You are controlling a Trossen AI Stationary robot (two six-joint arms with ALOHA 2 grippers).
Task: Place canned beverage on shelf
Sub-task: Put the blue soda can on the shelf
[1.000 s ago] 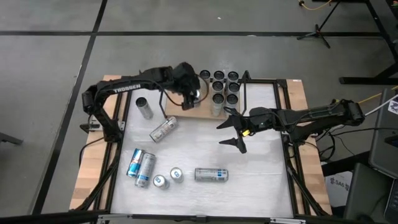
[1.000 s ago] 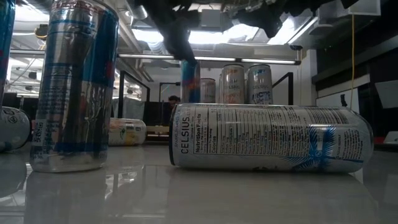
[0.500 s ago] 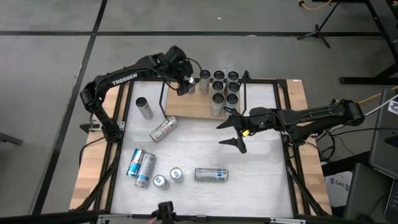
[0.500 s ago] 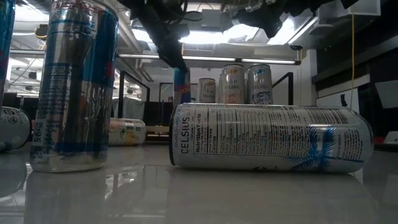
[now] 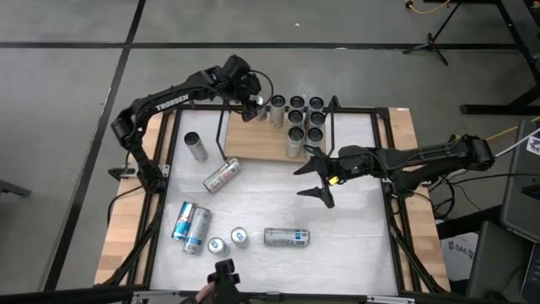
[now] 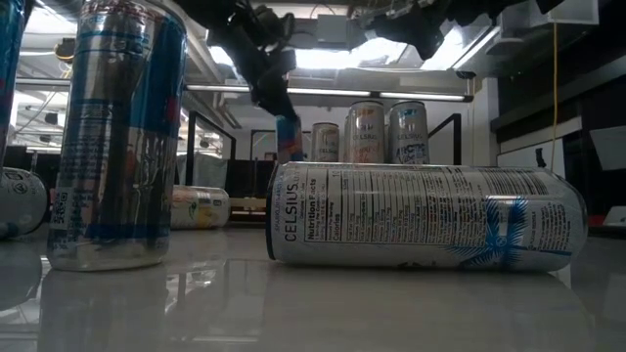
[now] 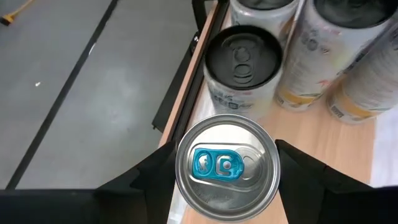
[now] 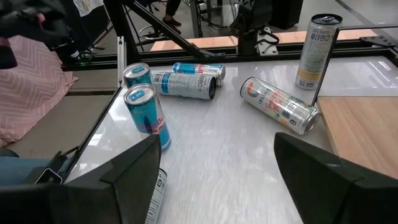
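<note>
My left hand (image 5: 256,103) hid most of the can (image 7: 227,167) it held from above. The low camera cut off the nearest cans' (image 6: 119,137) tops, and labels on the shelf's (image 5: 253,145) cans were too small to read.

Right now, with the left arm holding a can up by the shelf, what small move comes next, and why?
Probably lower it straight down. The left end effector grips the blue-tab can over the shelf at its far left corner, beside the black-topped can; the low view shows it above the board. The right end effector waits open over the table.
</note>
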